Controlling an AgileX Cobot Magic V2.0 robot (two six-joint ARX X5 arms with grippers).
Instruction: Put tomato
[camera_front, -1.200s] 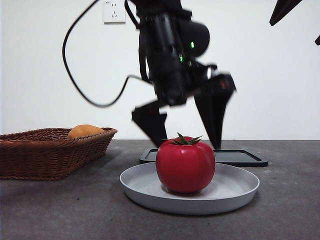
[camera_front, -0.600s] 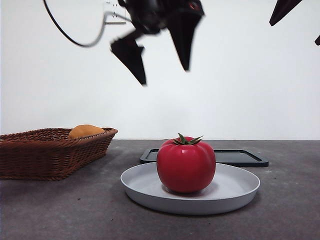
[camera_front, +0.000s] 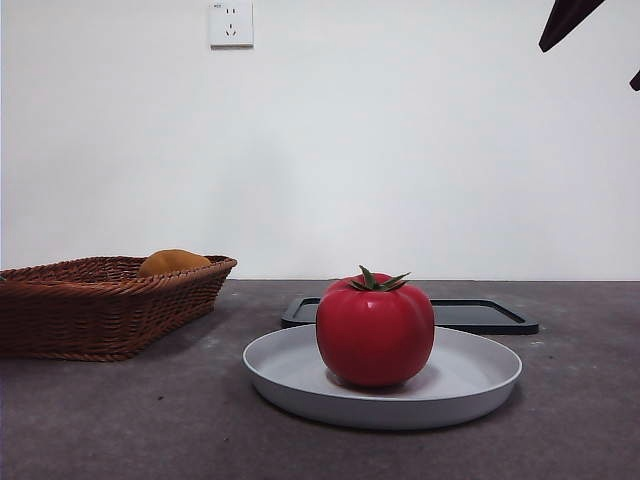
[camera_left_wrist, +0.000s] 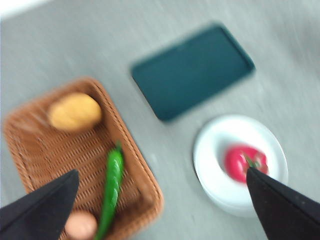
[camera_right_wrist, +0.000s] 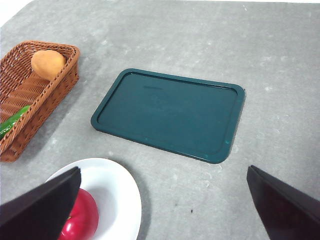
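Tomato (camera_front: 375, 328) on plate (camera_front: 480, 385) — unobscured

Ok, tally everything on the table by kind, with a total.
Tomato: 1
White plate: 1
Dark green tray: 1
Wicker basket: 1
Orange fruit: 1
Green pepper: 1
Pale round item, too blurred to name: 1
Total: 7
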